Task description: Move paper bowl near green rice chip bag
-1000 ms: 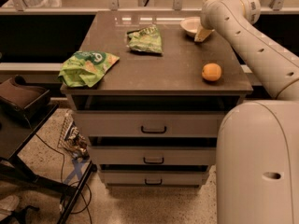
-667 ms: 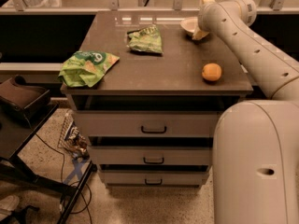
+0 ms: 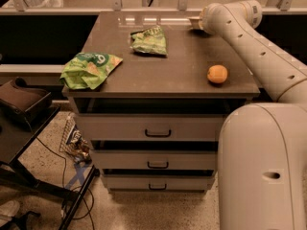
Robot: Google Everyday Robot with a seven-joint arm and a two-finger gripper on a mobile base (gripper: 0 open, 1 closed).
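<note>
In the camera view, the robot's pale arm (image 3: 261,51) reaches from the lower right up to the upper right of the frame. Its gripper (image 3: 204,22) sits at the far right back edge of the brown cabinet top (image 3: 168,75); whether it is clenched or released cannot be told. Only a sliver of the paper bowl (image 3: 194,20) shows, just left of the arm's end at that back edge. The green rice chip bag (image 3: 88,68) lies at the front left corner, well apart from the bowl. A smaller, darker green bag (image 3: 149,40) lies near the back centre, and an orange (image 3: 217,74) sits near the front right.
</note>
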